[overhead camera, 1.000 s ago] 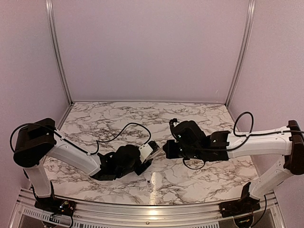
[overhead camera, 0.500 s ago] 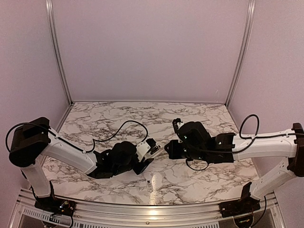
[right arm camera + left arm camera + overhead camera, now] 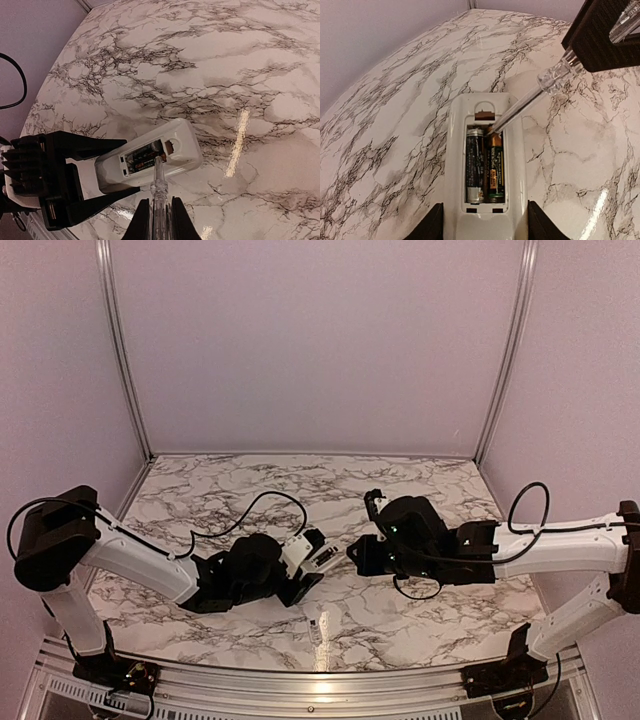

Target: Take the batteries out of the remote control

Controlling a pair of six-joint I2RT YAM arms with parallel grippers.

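Staying clamped, left fingers (image 3: 432,226) on remote control (image 3: 454,150), right fingers (image 3: 142,222) on clear tool (image 3: 159,186) at batteries (image 3: 485,167).

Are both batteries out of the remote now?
No, both batteries lie side by side inside the open back of the remote.
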